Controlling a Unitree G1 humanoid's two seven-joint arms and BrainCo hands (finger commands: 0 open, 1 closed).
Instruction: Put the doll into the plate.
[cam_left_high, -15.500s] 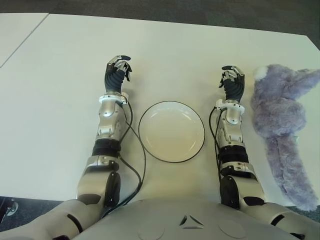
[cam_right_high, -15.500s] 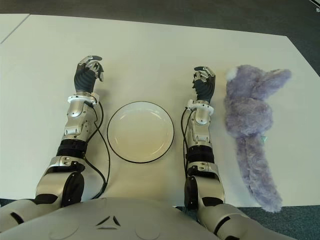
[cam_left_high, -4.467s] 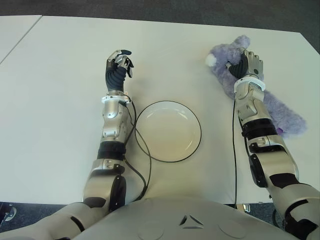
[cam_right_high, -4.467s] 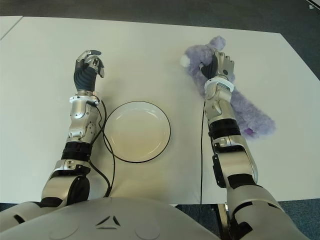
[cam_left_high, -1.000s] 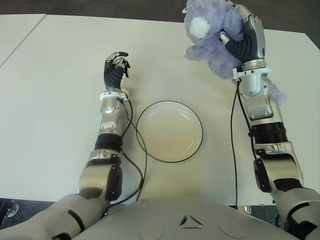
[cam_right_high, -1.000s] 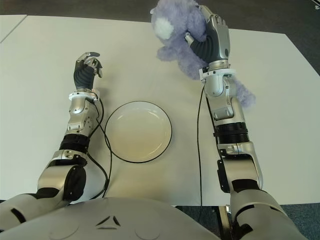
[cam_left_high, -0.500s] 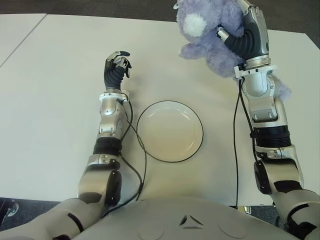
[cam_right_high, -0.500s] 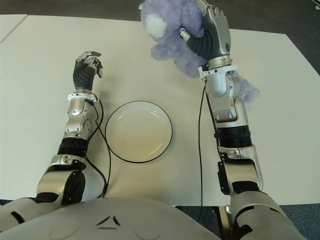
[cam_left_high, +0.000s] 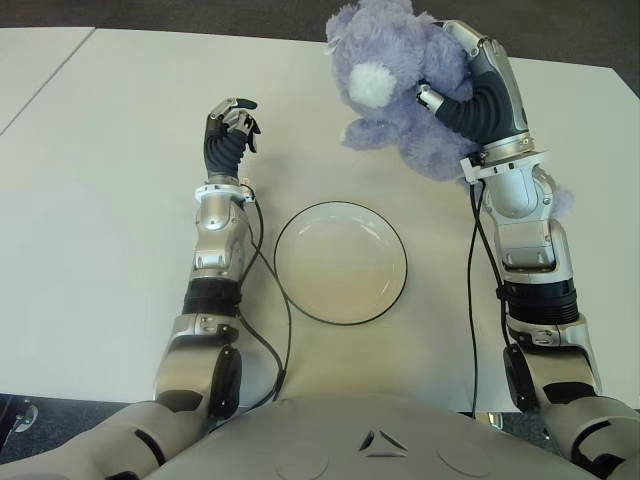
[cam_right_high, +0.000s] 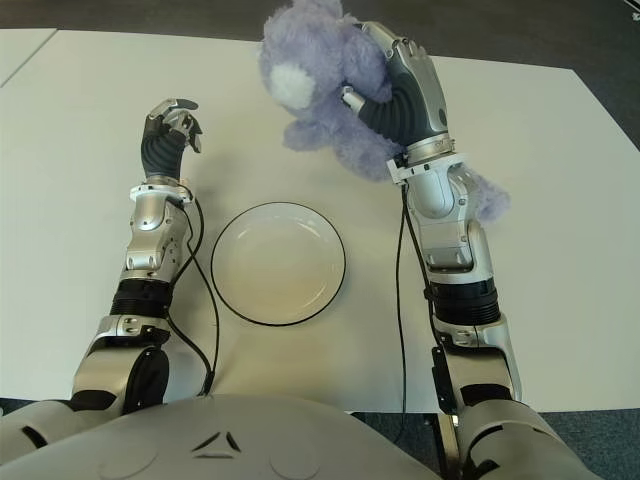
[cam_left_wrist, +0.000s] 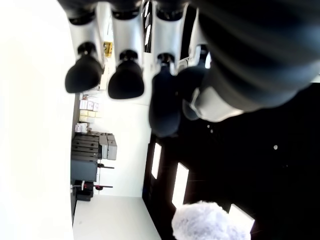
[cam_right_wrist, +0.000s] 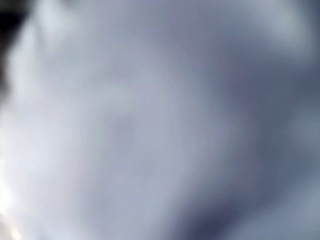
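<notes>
The doll (cam_left_high: 385, 75) is a fluffy purple plush with a white patch, held up in the air above the table's far right part. My right hand (cam_left_high: 462, 85) is shut on it, fingers wrapped round its body; purple fur (cam_right_wrist: 150, 120) fills the right wrist view. Part of the plush hangs behind my right forearm. A white plate (cam_left_high: 341, 263) with a dark rim lies flat in the middle of the table, nearer than the doll and a little to its left. My left hand (cam_left_high: 229, 125) shows left of the plate, fingers curled and holding nothing.
The white table (cam_left_high: 110, 200) spreads wide to the left and behind the plate. A second table's corner (cam_left_high: 30, 60) shows at the far left. Cables (cam_left_high: 270, 330) run along both forearms near the plate. Dark floor lies beyond the far edge.
My right hand has carried the doll to the left and higher, closer to the plate. The left hand has stayed in place.
</notes>
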